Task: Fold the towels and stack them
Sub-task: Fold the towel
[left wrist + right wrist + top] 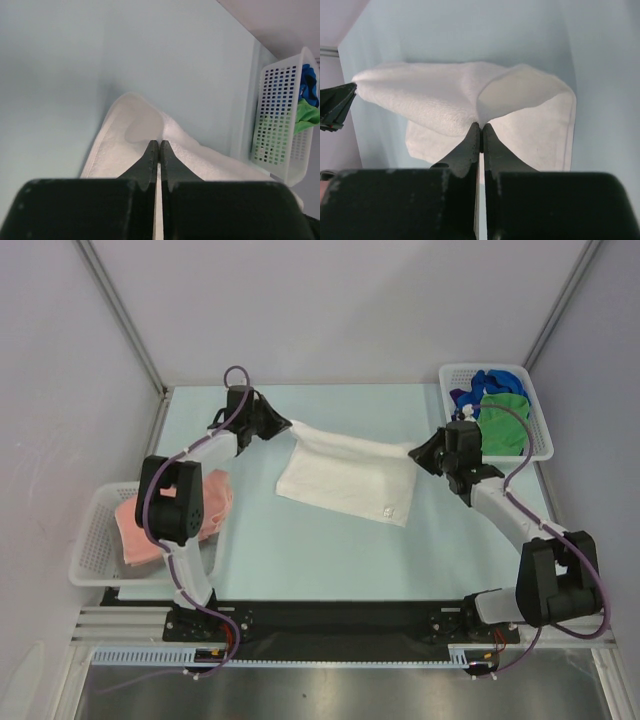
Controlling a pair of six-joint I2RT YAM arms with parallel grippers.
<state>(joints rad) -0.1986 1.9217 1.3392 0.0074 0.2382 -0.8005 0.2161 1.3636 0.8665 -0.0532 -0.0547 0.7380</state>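
A white towel (345, 480) with a small corner tag hangs between both grippers over the middle of the table, its lower part resting on the surface. My left gripper (285, 426) is shut on its far left corner; in the left wrist view (159, 142) the cloth (130, 135) bulges past the tips. My right gripper (416, 453) is shut on its right corner, seen in the right wrist view (481, 125) with the towel (430, 95) stretched towards the left gripper. A salmon pink towel (150, 520) lies in the left basket. Blue (495, 380) and green (505, 415) towels lie in the right basket.
A white lattice basket (85, 550) stands at the table's left edge. Another white lattice basket (545, 445) stands at the back right; it also shows in the left wrist view (280, 115). Grey walls enclose the table on three sides.
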